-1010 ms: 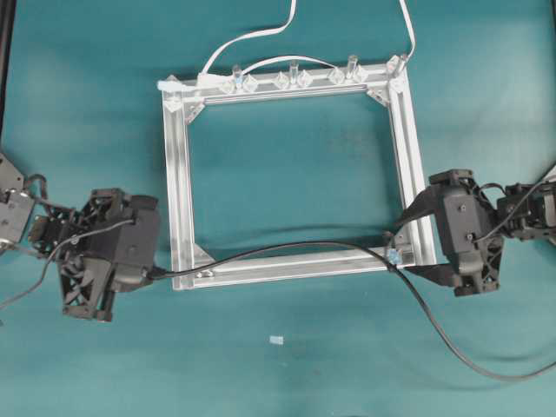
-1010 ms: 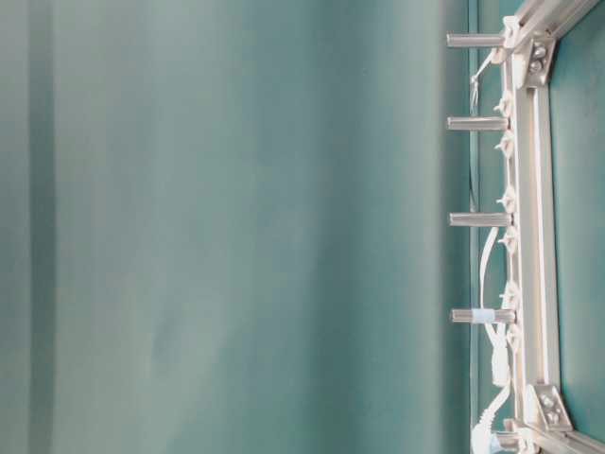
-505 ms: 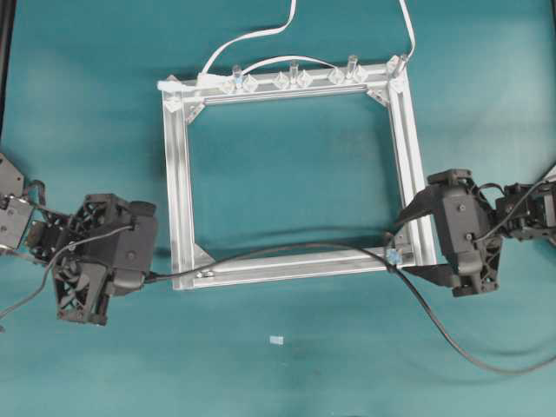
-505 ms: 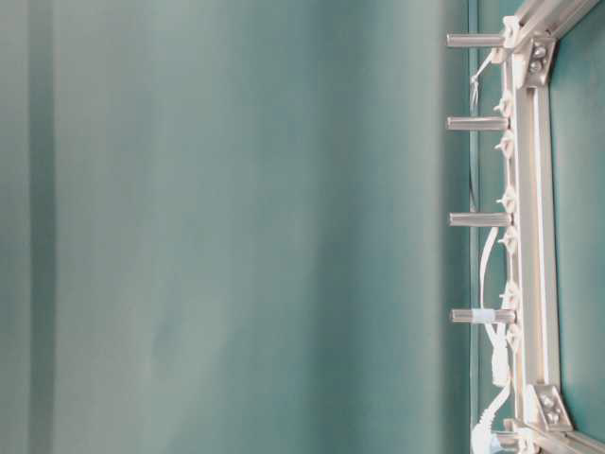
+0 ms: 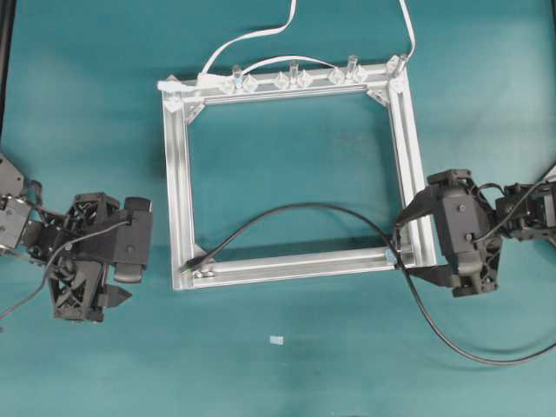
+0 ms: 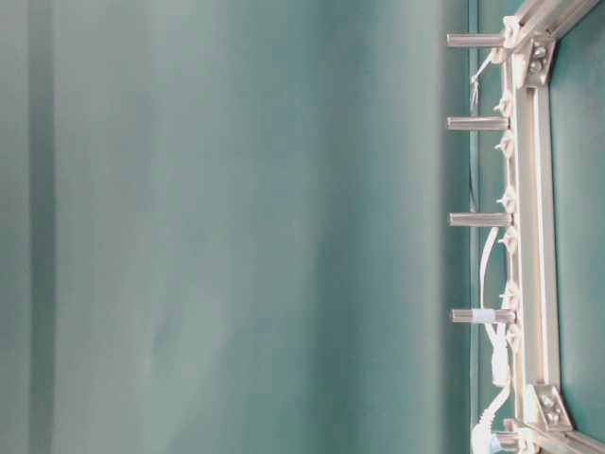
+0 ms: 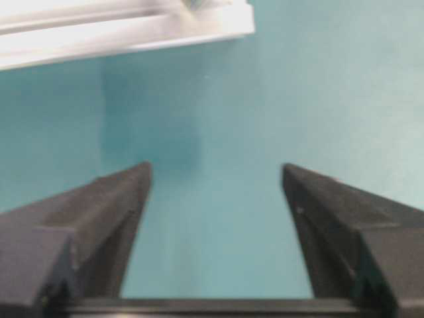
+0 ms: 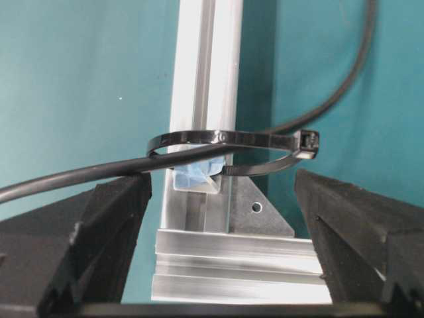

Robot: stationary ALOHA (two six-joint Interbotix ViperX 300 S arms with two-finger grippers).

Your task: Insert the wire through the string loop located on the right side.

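Observation:
The black wire arcs across the inside of the aluminium frame. Its plug lies loose on the frame's near left corner. At the near right corner the wire passes through the string loop. In the right wrist view the loop is a dark band above a pale-blue tag, with the wire running through it. My right gripper stands open either side of that corner, touching nothing. My left gripper is open and empty, left of the frame.
White flat cables trail off the far rail, which carries clear clips and posts. The table-level view shows only that rail and its posts. A small pale scrap lies on the teal cloth in front of the frame.
My left gripper has opened, let go of the plug and drawn back to the left. The freed wire has sprung up into an arc inside the frame. The right arm has not moved.

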